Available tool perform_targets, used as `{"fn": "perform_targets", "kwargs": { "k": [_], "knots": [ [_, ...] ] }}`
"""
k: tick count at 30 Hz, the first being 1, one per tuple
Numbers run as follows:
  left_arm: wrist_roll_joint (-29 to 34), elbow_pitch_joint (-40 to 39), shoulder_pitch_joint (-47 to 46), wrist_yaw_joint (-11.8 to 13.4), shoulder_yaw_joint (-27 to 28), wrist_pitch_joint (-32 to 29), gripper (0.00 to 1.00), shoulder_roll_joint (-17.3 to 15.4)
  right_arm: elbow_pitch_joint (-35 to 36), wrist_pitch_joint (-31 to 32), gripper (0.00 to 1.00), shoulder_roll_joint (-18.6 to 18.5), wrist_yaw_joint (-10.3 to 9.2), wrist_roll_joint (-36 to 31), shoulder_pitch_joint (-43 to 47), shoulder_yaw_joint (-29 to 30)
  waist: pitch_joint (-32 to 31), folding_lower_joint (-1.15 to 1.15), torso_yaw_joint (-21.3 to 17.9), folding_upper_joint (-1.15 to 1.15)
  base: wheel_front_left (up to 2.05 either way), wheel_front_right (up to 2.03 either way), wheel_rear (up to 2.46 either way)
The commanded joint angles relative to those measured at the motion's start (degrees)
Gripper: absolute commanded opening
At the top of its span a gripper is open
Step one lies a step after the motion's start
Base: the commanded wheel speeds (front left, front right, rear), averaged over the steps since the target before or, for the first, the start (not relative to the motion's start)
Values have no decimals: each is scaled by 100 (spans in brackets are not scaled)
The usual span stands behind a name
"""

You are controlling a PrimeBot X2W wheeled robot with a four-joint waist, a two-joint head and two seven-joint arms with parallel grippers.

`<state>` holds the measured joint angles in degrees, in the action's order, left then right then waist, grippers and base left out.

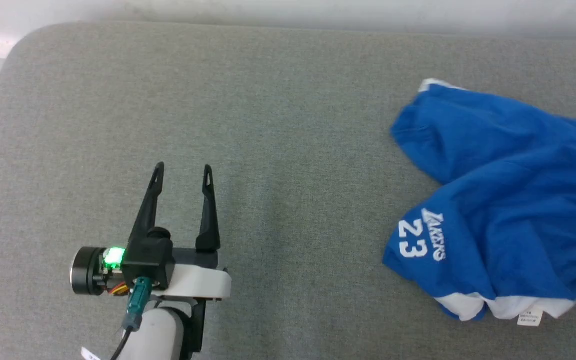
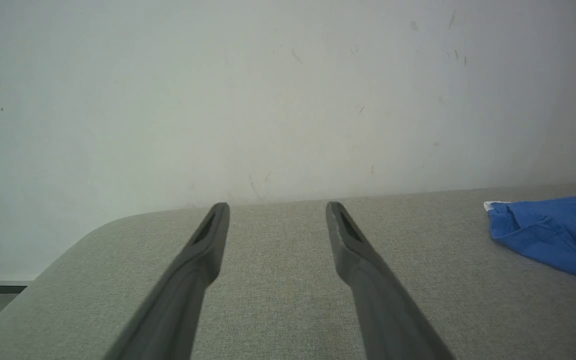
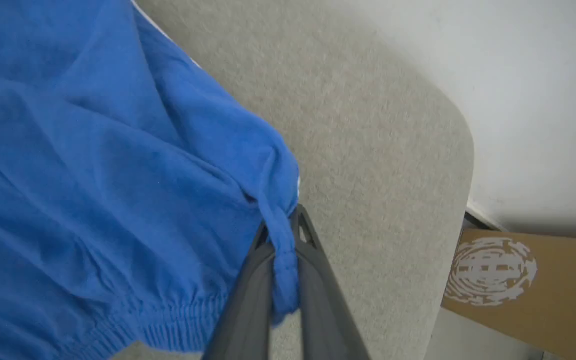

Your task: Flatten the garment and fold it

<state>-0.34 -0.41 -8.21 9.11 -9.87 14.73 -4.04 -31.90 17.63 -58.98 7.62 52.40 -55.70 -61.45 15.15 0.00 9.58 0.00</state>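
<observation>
Pinching fold of shorts (image 3: 93,175) beside elastic waistband: your right tool (image 3: 284,231), fingers pressed together on cloth. Shorts lie crumpled at right of grey counter (image 1: 293,125), "23" lettering facing up, white hems and label toward near edge. Your left tool (image 1: 183,169) spread, over counter's left part, well apart from shorts.

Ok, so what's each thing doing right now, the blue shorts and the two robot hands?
shorts, crumpled in a heap, not flattened or folded
left gripper, open, holding nothing
right gripper, shut on a fold of the shorts
green light, lit
</observation>
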Motion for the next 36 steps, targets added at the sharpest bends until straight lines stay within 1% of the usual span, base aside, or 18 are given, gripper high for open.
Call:
{"fn": "perform_targets", "kwargs": {
  "k": [1, 4, 7, 8, 10, 11, 12, 14, 16, 19, 21, 24, 27, 30, 32, 33, 36],
  "knots": [
    [40, -1, 17, -14, -27, 27, 100, -33, -222, 25, 0, 9, -13, 86, 255, 21, 41, 0, -31, 0, 0, 0, 0],
    [57, -3, -24, -11, -74, 27, 100, -47, -817, -1, 0, 85, -13, 233, 714, 95, 100, 0, -44, 0, 0, 0, 0],
    [68, 14, -38, 9, -103, 27, 100, -78, -1280, 67, 0, 371, -13, 456, 1141, 101, 110, 0, -97, 0, 0, 0, 0],
    [64, 23, -29, 24, -98, 27, 100, -91, -1376, 17, 0, 492, -13, 555, 1192, 161, 93, 0, -129, 0, 0, 0, 0],
    [54, 55, -15, 51, -82, 27, 100, -118, -1577, -309, 0, 666, -13, 442, 1143, 225, 40, 0, -200, 0, 0, 0, 0],
    [56, 69, -15, 51, -87, 27, 100, -136, -1652, -479, 87, 722, -13, 314, 1083, 223, -5, 0, -230, 0, 0, 0, 0],
    [62, 79, -17, 48, -95, 27, 100, -159, -1718, -727, 100, 748, -13, 139, 981, 236, -54, 0, -256, 0, 0, 0, 0],
    [63, 84, -21, 56, -81, 27, 100, -216, -1845, -1305, 100, 802, -13, -189, 720, 358, -168, 0, -332, 0, 0, 0, 0],
    [49, 77, -21, 59, -45, 27, 100, -281, -1928, -1900, 100, 841, -13, -676, 434, 436, -280, 0, -423, 0, 0, 0, 0],
    [26, 51, -55, 31, -4, 27, 100, -373, -2026, -2757, 100, 1085, -13, -1300, 104, 700, -415, 0, -582, 0, 0, 0, 0],
    [8, 33, -112, -33, -4, 27, 100, -433, -2002, -3100, 100, 1303, -13, -1659, -31, 979, -484, 0, -681, 0, 0, 0, 0],
    [20, 80, -267, -162, -35, 27, 100, -551, -1790, -3248, 100, 1671, -13, -1879, 24, 1765, -550, 0, -794, 0, 0, 0, 0],
    [14, 285, -492, -321, -72, 27, 100, -672, -962, -3259, 100, 1920, -13, -2394, 386, 2983, -582, 0, -883, 0, 0, 0, 0],
    [0, 422, -782, -493, -124, 27, 100, -767, 44, -3260, 100, 2332, -13, -3074, 1217, 4331, -612, 0, -944, 0, 0, 0, 0],
    [-29, 566, -973, -637, -167, 27, 100, -823, 795, -3261, 100, 2732, -13, -3535, 1836, 5145, -628, 0, -972, 0, 0, 0, 0],
    [-36, 684, -1067, -724, -201, 27, 100, -861, 1166, -3261, 100, 2955, -13, -3741, 2141, 5457, -637, 0, -985, 0, 0, 0, 0],
    [-58, 1146, -1414, -1029, -360, 22, 100, -933, 2251, -3261, 100, 3617, -13, -4236, 2921, 6161, -639, 0, -1010, 0, 0, 0, 0]
  ]
}}
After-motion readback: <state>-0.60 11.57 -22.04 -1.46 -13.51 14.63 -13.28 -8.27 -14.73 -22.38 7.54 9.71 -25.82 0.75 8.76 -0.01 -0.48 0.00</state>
